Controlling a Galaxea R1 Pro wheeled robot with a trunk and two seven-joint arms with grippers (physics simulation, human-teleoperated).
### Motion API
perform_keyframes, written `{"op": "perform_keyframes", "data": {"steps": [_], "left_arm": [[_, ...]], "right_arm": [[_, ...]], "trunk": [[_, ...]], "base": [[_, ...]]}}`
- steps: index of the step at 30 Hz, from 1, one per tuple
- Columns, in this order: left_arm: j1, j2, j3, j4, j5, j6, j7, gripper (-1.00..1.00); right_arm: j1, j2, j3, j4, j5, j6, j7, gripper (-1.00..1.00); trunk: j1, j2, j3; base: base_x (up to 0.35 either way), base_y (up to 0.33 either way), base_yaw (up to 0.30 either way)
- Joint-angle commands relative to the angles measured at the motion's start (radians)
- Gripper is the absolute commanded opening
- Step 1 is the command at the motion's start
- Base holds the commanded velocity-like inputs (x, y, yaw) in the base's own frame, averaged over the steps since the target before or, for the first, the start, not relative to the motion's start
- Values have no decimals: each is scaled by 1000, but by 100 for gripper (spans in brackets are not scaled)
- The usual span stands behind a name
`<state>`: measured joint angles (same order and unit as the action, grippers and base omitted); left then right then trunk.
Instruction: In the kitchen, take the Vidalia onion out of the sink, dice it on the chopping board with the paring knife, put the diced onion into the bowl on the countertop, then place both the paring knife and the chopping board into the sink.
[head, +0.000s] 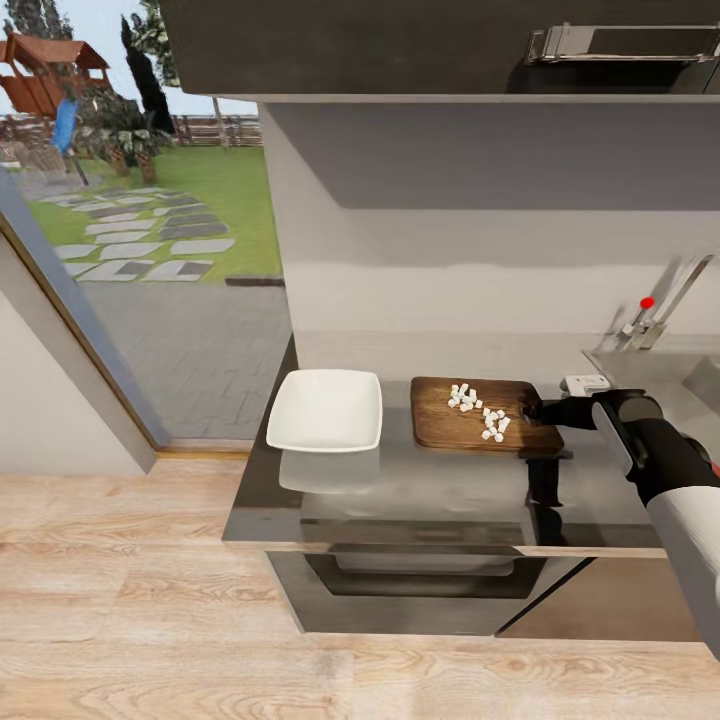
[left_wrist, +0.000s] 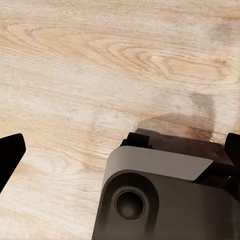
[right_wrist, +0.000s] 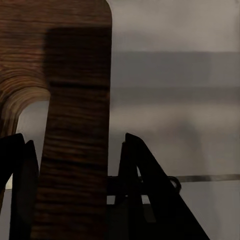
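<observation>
Dark brown chopping board (head: 470, 428) lies on the countertop (head: 420, 500), carrying white onion dice (head: 480, 410). I see my right gripper (right_wrist: 75, 190) straddling the board's handle end, fingers (right_wrist: 145, 190) either side; full clamping I cannot confirm. White bowl (head: 325, 410) sits beside the board's far end. My left gripper (left_wrist: 120, 150) hangs spread above wooden floor (left_wrist: 100, 60).

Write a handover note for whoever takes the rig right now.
Right hand: at the board's sink-side end, fingers straddling the handle strip, grip not confirmed.
Left hand: open, over wooden floor.
Done: diced onion lies on the board.
Left: onion pieces into the empty white bowl beside the board, then knife and board into the sink. Knife's location unclear.
</observation>
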<state>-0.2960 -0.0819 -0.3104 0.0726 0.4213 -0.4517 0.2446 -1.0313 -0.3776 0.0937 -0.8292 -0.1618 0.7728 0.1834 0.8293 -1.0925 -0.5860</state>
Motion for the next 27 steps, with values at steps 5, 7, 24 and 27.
{"op": "perform_keyframes", "data": {"steps": [5, 7, 24, 27], "left_arm": [[-2, -1, -9, 4, 5, -5, 2, 100], [-2, -1, -9, 4, 5, -5, 2, 100], [-2, -1, -9, 4, 5, -5, 2, 100], [-2, -1, -9, 4, 5, -5, 2, 100]], "right_arm": [[0, -16, 4, 18, 18, 10, -2, -100], [0, -16, 3, 18, 18, 12, -2, -100], [0, -12, 5, 10, 6, 21, 2, -100], [0, -12, 5, 8, 5, 24, 3, -100]], "trunk": [[0, 0, -1], [0, 0, -1], [0, 0, -1], [0, 0, -1]], "base": [[0, 0, 0], [0, 0, 0], [0, 0, 0], [0, 0, 0]]}}
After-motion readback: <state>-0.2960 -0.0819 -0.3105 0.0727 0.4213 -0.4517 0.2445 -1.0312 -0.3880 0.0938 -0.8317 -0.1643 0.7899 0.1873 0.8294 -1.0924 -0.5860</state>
